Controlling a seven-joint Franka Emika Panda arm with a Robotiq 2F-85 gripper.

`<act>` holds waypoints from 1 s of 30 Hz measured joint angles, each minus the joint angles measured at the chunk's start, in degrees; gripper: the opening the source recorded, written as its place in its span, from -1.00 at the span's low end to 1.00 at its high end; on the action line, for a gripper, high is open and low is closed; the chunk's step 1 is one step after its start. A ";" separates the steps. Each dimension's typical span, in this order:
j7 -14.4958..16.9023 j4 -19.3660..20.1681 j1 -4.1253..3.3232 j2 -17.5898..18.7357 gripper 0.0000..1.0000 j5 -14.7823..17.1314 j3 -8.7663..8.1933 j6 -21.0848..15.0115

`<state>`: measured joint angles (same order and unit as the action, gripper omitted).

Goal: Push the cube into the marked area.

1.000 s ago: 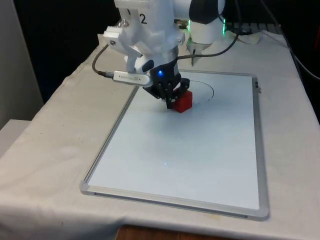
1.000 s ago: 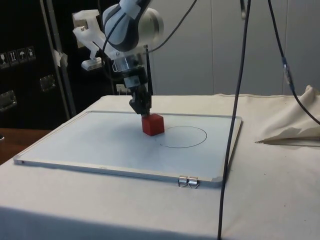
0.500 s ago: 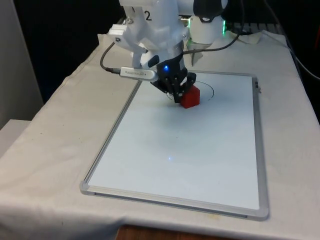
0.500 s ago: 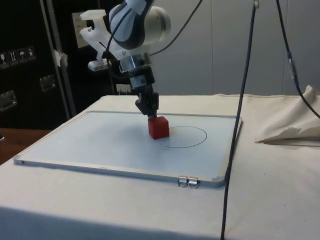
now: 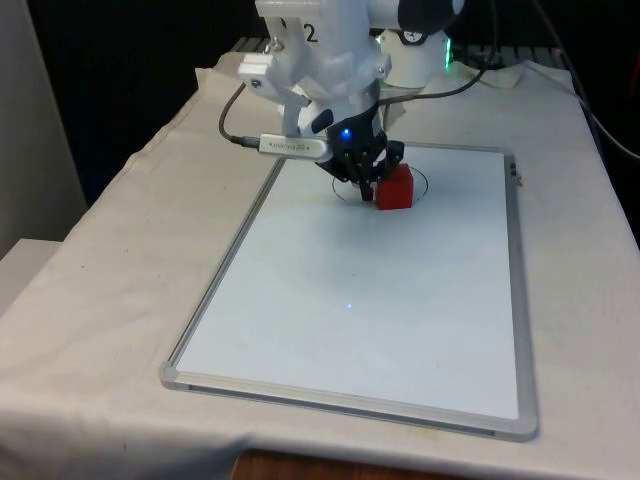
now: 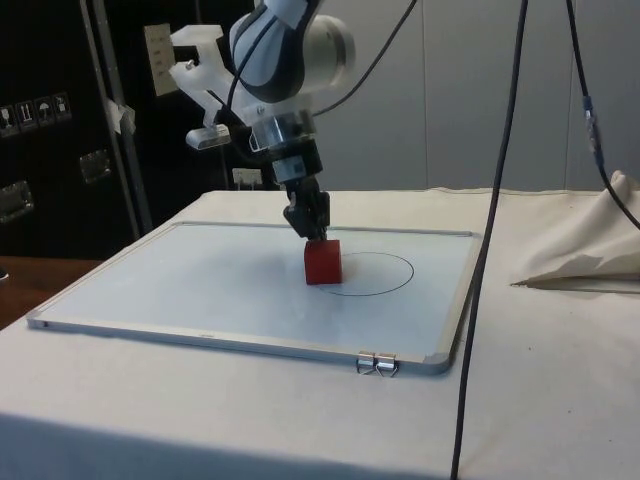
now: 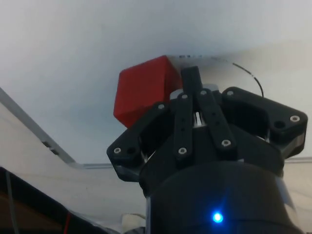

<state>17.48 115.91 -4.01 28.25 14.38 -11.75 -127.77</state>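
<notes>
A white cloth [image 5: 110, 260] covers the table, and a whiteboard [image 5: 350, 330] with a grey metal frame lies flat on it. In the front view, going left to right, the board's near and left parts are bare white surface. Toward the far end, the black gripper [image 5: 368, 189] points down at the board, its tip low and close to the surface. The wrist view shows its two fingers [image 7: 191, 85] pressed together, narrow, holding nothing. Just to the front view's right of the tip, touching it, sits the red cube [image 5: 395, 187]. The cube rests on the board at the edge of a thin black drawn circle [image 5: 420, 172], overlapping its line. In the side view, the gripper [image 6: 314, 232] sits against the cube [image 6: 323, 262] on its upper left, with the circle [image 6: 375, 273] extending to the cube's right.
</notes>
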 measured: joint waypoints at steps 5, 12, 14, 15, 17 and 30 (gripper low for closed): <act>-0.17 -2.06 0.00 2.12 -1.00 0.06 0.74 -0.40; -0.06 -4.24 0.00 3.32 -1.00 0.06 1.20 -0.40; -0.06 -5.04 0.00 3.84 -1.00 0.06 1.55 -0.40; -0.06 -5.33 0.00 4.01 -1.00 0.06 1.72 -0.40; -0.34 -5.90 -0.06 4.13 -1.00 0.06 2.46 -0.40; -2.29 -1.43 -0.74 1.03 -1.00 0.06 4.35 -0.52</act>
<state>15.18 114.48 -4.76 29.28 14.44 -7.39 -128.29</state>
